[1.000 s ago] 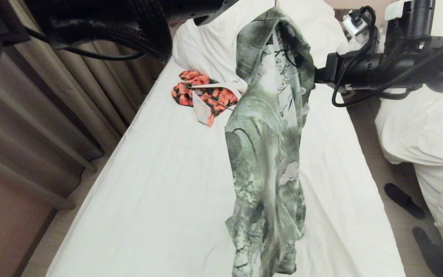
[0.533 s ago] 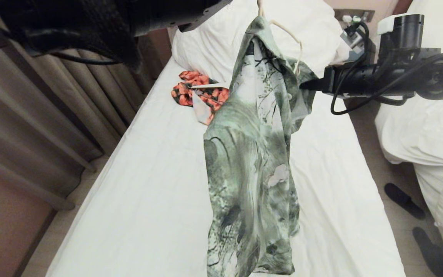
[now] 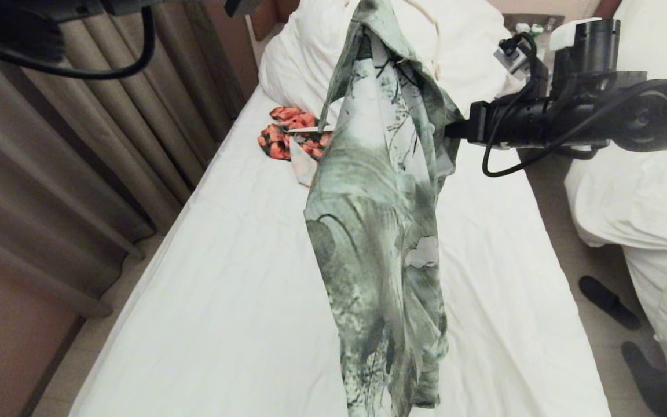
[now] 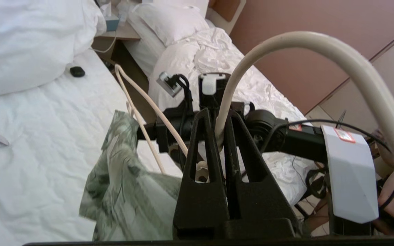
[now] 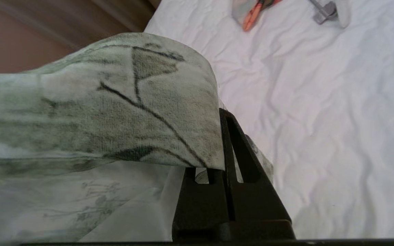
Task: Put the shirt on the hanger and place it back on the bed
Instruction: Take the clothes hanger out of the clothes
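The left gripper [image 4: 219, 136] is clamped on the hook of the hanger [image 4: 320, 48], holding it above the bed [image 3: 241, 278] — the shirt [image 3: 377, 220] drapes from it, hem at the sheet. The right gripper [image 5: 222, 136] pinches the shirt's upper edge — an orange-red garment [image 3: 287, 136] lies near the pillows [image 3: 310, 58].

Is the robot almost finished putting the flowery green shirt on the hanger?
Partly. The thin cream wire hanger is already lifted: the left hand is shut on its hook. The green-and-white flower-print shirt hangs from it over the white-sheeted bed. One hanger arm shows bare, so it seems half on. The right hand pinches the shirt's cloth. Left: finish dressing the hanger, then lay it on the bed.
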Tool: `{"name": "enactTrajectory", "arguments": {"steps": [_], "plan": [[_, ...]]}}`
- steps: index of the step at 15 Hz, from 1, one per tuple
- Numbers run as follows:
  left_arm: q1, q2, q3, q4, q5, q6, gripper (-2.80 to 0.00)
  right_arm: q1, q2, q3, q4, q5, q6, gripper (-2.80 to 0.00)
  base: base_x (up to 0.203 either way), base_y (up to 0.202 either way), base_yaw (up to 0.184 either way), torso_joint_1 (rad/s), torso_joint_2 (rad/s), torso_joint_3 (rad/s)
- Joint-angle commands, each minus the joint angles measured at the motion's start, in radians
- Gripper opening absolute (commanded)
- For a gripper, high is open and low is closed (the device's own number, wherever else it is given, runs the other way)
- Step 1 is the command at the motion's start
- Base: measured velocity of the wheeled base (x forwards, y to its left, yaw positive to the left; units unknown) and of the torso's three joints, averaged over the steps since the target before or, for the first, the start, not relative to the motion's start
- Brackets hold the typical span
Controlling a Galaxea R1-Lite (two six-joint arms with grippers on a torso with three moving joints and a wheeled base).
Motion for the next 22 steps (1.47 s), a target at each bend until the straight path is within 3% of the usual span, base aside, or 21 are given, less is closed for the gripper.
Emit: {"name": "enactTrajectory", "arguments": {"steps": [1,4,8,16,18,20,22], "plan": [[0.002,-0.002,-0.001,-0.008,0.004,-0.001,-2.8,0.015,-0.023,0.004,0.012,0.003,0.001,-2.8,0.0,0.0,0.0,0.0,0.0,0.0],[0.021,0.045,-0.026,-0.029,0.005,-0.002,-2.8,0.057,-0.038,0.004,0.037,0.001,-0.001,-2.8,0.0,0.0,0.0,0.0,0.0,0.0],[0.088,0.146,-0.037,-0.18,0.027,0.002,-2.8,0.128,-0.054,0.036,0.04,-0.025,-0.001,-2.8,0.0,0.0,0.0,0.0,0.0,0.0],[0.286,0.328,-0.222,-0.258,0.064,0.034,-2.8,0.133,-0.04,0.119,0.036,-0.085,-0.044,-2.8,0.0,0.0,0.0,0.0,0.0,0.0],[0.331,0.39,-0.269,-0.299,0.116,0.091,-2.8,0.133,-0.029,0.121,0.039,-0.107,-0.073,-2.8,0.0,0.0,0.0,0.0,0.0,0.0],[0.358,0.416,-0.271,-0.386,0.139,0.116,-2.8,0.134,-0.019,0.122,0.037,-0.116,-0.079,-2.8,0.0,0.0,0.0,0.0,0.0,0.0],[0.358,0.409,-0.262,-0.39,0.142,0.112,-2.8,0.134,-0.016,0.122,0.036,-0.118,-0.082,-2.8,0.0,0.0,0.0,0.0,0.0,0.0]]}}
